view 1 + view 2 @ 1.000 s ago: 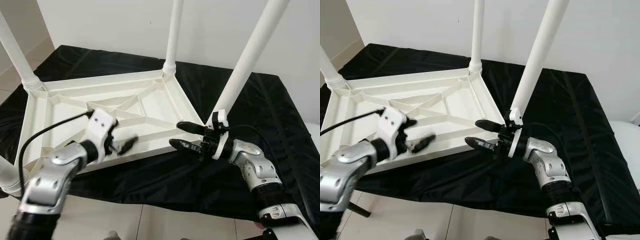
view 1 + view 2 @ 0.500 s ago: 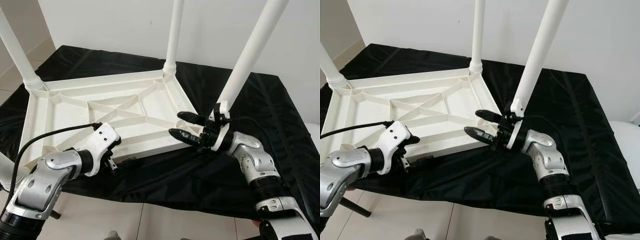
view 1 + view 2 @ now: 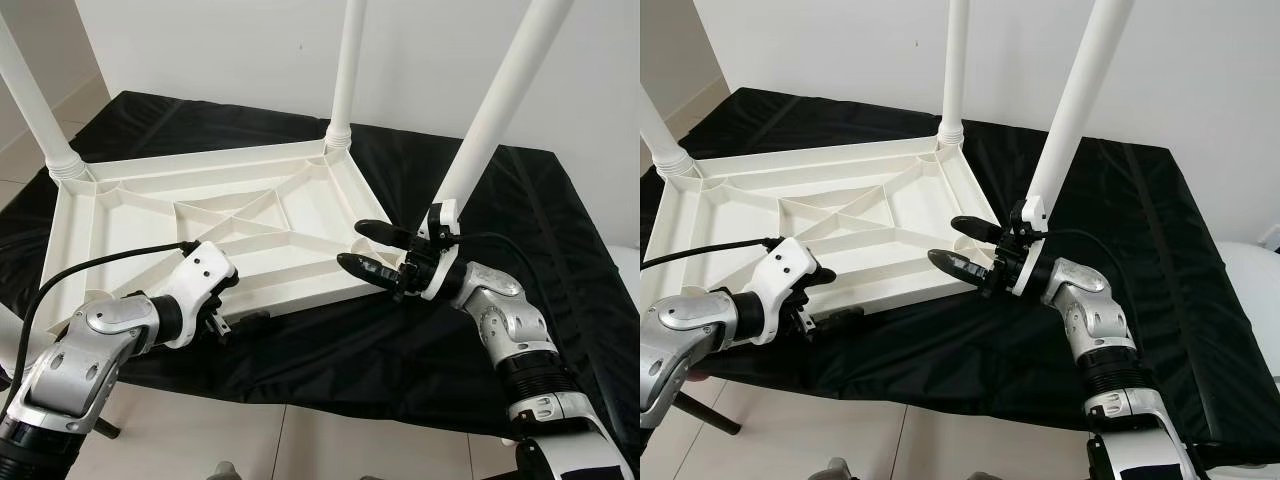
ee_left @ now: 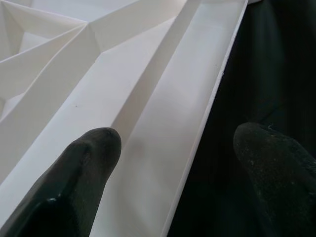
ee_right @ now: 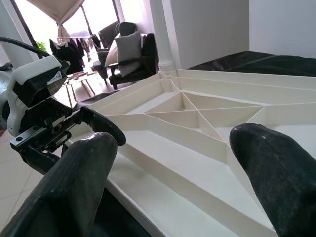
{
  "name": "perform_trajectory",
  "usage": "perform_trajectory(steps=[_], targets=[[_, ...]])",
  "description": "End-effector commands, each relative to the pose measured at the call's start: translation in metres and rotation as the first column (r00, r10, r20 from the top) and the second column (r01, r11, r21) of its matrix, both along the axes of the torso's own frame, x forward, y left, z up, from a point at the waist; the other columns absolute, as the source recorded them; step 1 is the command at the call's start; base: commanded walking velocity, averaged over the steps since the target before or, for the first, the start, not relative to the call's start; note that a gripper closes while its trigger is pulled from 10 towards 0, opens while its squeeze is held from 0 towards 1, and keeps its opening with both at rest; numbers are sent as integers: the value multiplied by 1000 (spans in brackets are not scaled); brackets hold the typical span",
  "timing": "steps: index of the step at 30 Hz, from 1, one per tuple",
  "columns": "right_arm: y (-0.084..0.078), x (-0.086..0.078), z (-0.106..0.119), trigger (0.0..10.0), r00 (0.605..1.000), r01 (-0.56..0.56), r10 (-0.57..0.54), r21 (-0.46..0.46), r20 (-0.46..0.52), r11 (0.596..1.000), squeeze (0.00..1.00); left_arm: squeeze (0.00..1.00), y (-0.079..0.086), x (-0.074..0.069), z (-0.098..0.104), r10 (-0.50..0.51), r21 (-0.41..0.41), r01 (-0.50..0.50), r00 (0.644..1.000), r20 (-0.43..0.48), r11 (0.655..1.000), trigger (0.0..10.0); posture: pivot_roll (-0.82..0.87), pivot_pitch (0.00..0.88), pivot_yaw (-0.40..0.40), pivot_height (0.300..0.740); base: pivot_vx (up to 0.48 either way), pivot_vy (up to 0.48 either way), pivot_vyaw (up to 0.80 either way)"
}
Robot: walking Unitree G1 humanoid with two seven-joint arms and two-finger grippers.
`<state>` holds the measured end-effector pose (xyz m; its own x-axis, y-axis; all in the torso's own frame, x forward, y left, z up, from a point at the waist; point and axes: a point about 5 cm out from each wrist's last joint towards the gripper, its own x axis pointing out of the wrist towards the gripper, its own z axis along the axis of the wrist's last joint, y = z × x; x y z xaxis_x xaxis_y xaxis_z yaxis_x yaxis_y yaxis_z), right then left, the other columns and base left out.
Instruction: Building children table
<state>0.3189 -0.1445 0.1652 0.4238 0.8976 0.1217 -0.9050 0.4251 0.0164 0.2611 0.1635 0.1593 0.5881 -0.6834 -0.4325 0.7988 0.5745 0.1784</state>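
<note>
The white plastic children's table (image 3: pixel 210 225) lies upside down on a black cloth (image 3: pixel 520 230) spread over a raised surface, ribbed underside facing up, its legs standing upward and running out of the top of my head views, so I cannot see their ends. One leg (image 3: pixel 345 70) rises from the far corner, another leg (image 3: pixel 500 105) slants up from the near right corner just above my right wrist, and a third leg (image 3: pixel 35 105) stands at the far left corner; at the near left corner I can only make out a bit of white beyond my left arm, too cut off to name. My left gripper (image 3: pixel 235 318) sits at the table's near long edge, fingers spread apart: in my left wrist view one fingertip (image 4: pixel 91 158) is over the white channel inside the rim and the other is over the black cloth outside it, with the rim between them, though I cannot tell whether either pad touches the plastic. From my head the lower finger blends into the dark cloth and is hard to separate. My right gripper (image 3: pixel 375 252) is at the near right corner of the table, fingers parted one above the other and pointing toward the middle of the tabletop; the corner's edge lies in the gap, but contact is not clear. In my right wrist view, between my two blurred fingertips (image 5: pixel 74 177), I see the ribs, and at the upper left, outside that gap, my left gripper's white housing at the opposite end of the same edge.
</note>
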Motion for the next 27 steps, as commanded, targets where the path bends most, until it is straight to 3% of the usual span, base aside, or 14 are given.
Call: perform_trajectory(steps=[1,13,20,27], targets=[[-1,0,1,10000,1000,19,-19,15,3,1000,0,0,-2,1,0,-20,-16,20,1000,-13,1000,10000,66,0,-51,740,0,0,0],[-5,-3,0,10000,1000,18,-18,5,0,1000,0,0,-4,-5,-7,-40,-25,39,997,-62,999,10000,51,0,-42,740,0,0,0],[-9,-5,3,10000,1000,20,-20,-5,8,1000,0,0,-1,-15,-16,-98,18,101,988,-121,995,10000,45,0,-37,740,0,0,0],[-11,-13,6,10000,1000,22,-22,8,14,1000,0,0,9,-12,-32,-70,89,89,977,-201,992,10000,29,18,-16,740,0,0,0]])
